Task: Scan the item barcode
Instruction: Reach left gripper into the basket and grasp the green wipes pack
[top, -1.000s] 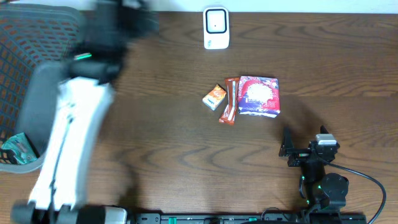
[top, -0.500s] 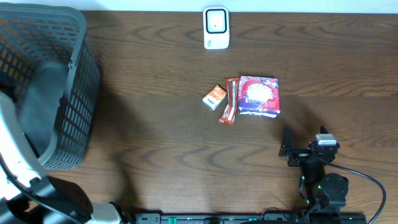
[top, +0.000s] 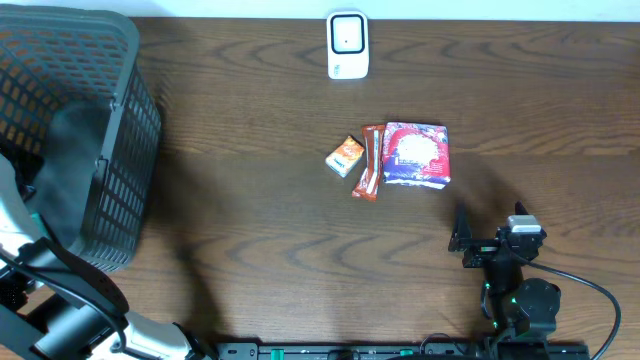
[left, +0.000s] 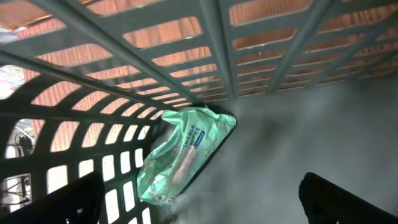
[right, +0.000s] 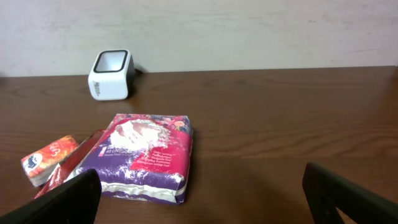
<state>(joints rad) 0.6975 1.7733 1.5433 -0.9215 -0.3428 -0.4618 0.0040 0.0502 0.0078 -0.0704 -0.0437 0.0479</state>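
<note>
My left gripper (left: 199, 208) is open inside the grey basket (top: 120, 130), its dark fingertips (left: 56, 202) at the frame's lower corners. A green wipes pack (left: 183, 155) lies just ahead of it against the basket's slatted wall, not held. The white barcode scanner (top: 347, 45) stands at the table's back edge. A purple pack (top: 417, 155), a red-brown bar (top: 370, 175) and a small orange pack (top: 345, 156) lie side by side mid-table. My right gripper (top: 480, 245) rests open near the front edge, facing the purple pack (right: 146, 155) with nothing between its fingers.
The basket fills the table's left end, and my left arm (top: 60, 300) reaches into it from the front left corner. Dark wooden tabletop (top: 250, 220) lies between the basket and the packs. A black cable (top: 590, 290) loops beside the right arm's base.
My left arm has swung off from above the basket to the front left corner, uncovering the basket. The right arm and the packs have not moved.
</note>
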